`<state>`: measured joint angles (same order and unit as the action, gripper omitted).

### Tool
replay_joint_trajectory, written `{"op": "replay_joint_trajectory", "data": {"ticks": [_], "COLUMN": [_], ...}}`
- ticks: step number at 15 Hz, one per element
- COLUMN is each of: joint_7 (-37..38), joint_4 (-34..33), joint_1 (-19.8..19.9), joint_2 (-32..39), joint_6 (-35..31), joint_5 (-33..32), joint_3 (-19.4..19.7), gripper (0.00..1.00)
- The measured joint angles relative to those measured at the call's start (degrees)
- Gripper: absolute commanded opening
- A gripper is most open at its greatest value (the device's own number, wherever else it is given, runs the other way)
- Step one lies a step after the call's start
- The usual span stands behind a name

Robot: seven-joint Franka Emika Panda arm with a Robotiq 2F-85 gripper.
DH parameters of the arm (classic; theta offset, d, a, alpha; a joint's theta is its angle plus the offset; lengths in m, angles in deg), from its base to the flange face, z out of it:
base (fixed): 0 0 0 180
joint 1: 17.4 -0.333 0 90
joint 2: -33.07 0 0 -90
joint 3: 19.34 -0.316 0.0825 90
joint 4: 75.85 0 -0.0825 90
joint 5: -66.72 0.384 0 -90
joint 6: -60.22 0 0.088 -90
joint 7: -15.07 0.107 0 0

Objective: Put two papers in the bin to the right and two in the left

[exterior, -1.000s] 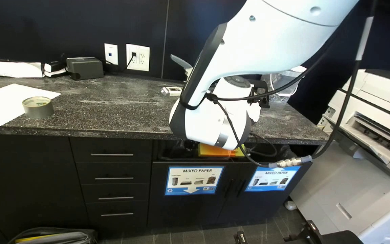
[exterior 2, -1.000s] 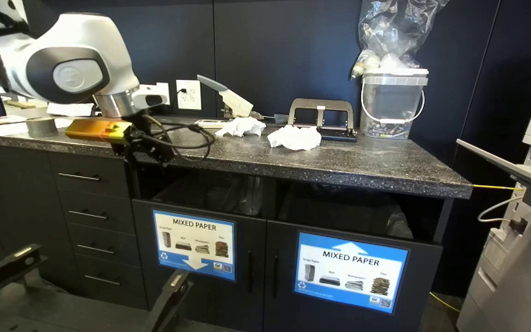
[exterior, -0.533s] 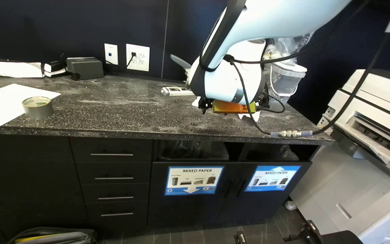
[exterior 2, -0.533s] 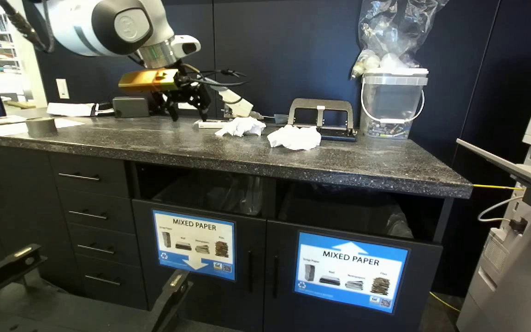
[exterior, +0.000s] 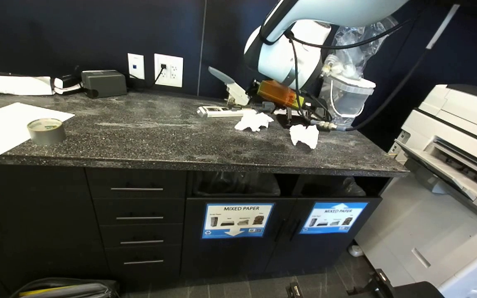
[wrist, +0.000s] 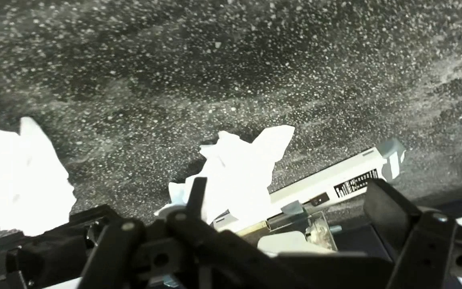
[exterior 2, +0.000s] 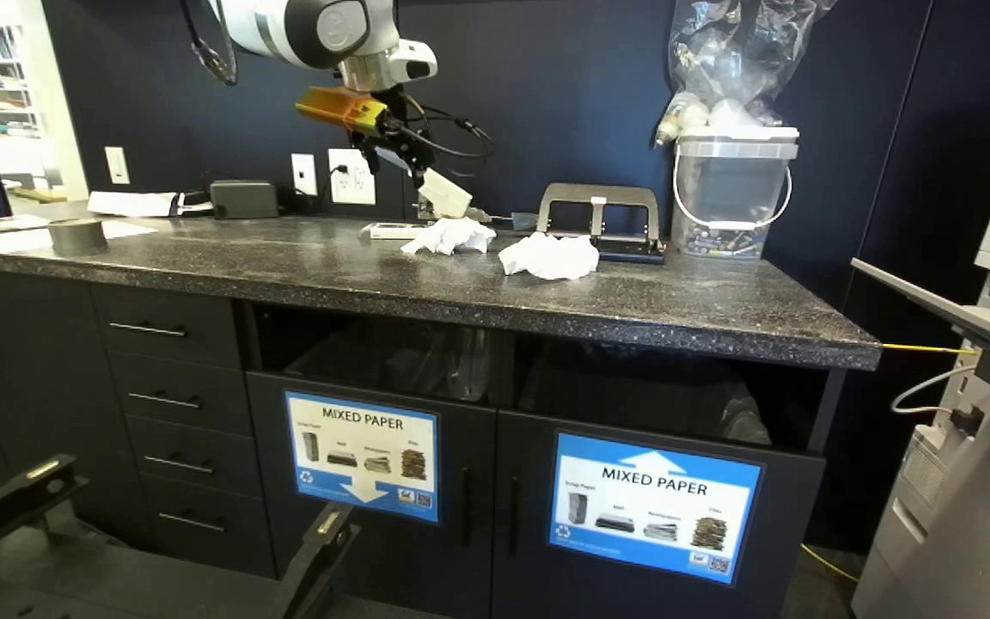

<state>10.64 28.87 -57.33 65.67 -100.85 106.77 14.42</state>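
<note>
Papers (exterior 2: 550,257), both crumpled, lie below and apart from the wide-spread jaws.

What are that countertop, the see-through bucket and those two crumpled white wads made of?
Countertop: stone or laminate, I can't tell; dark, speckled, with a soft sheen.
Bucket: probably clear, smooth plastic; its contents show through.
Both wads: apparently matte paper, with creases and ragged edges.

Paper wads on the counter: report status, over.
Jaws open, nothing held. Two paper wads on counter. Long white strip close beside one, may crowd grasp.
</note>
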Motion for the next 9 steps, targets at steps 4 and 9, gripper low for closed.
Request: {"op": "replay_joint_trajectory", "data": {"ticks": [4,9], "joint_7": [12.3,26.3], "joint_4": [-11.4,-24.8], "joint_1": [11.8,16.3], "joint_2": [6.8,18.8], "joint_6": [2.2,3.1], "joint_5": [-1.5,-4.1], "joint_3": [-10.0,-9.9], "gripper": [1.0,1.0]}}
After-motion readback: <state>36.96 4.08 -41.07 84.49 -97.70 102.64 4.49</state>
